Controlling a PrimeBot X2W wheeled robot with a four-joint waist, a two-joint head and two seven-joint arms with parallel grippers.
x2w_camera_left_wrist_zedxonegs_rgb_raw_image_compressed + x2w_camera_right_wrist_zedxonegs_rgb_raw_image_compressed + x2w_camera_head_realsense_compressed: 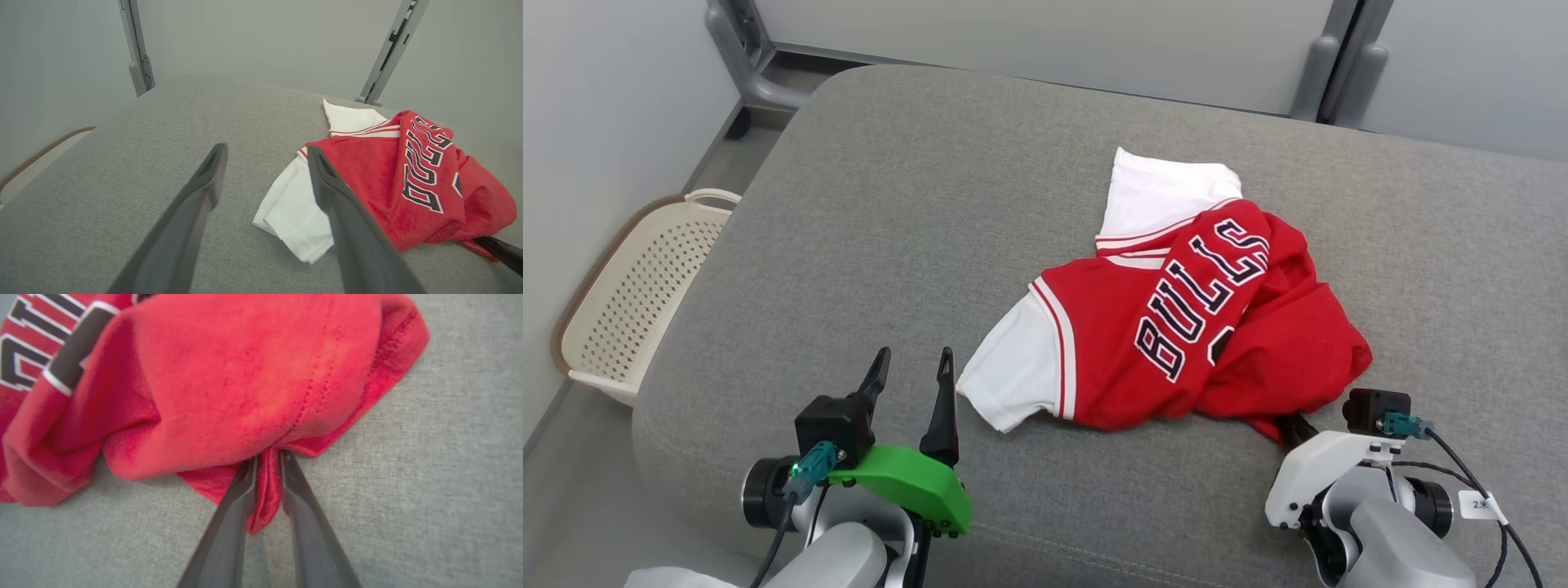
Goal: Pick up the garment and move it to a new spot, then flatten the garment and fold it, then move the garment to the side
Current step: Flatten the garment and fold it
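Now the right end effector (269, 458) pinches the crumpled garment (1176, 327).

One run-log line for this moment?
left gripper: open | right gripper: shut on fold of crumpled red-and-white jersey | jersey on grey fabric cushion

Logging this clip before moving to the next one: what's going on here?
The robot is starting on a red and white garment that lies crumpled on a grey cushion. Its right gripper has a fold of the red fabric at the near edge pinched between its fingers; the garment is not lifted yet. The left gripper hovers open over the cushion beside a white sleeve, holding nothing. A pale basket sits off the cushion's left side.
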